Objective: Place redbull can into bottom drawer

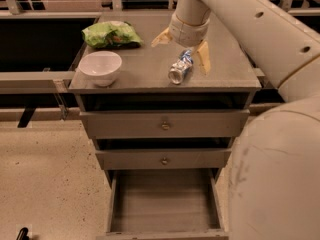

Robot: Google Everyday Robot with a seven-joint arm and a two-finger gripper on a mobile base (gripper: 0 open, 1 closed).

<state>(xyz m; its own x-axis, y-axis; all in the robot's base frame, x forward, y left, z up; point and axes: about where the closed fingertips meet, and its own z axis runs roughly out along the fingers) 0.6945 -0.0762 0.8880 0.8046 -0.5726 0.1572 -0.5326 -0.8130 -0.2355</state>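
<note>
Across the right side, robot arm [270, 39] reaches down over the counter [150, 76]. Under the front edge sit two shallow knobbed drawers [164, 126], then the bottom drawer [165, 201], pulled out, wooden floor showing. Gripper [182, 48] hangs over the counter's right half, jaws spread wide and released, straddling the can's far end. Green bag [111, 34] at back left corner. White bowl [100, 66] at front left corner. Redbull can [180, 68] lies on its side near the front edge, right of centre, shiny end forward.
</note>
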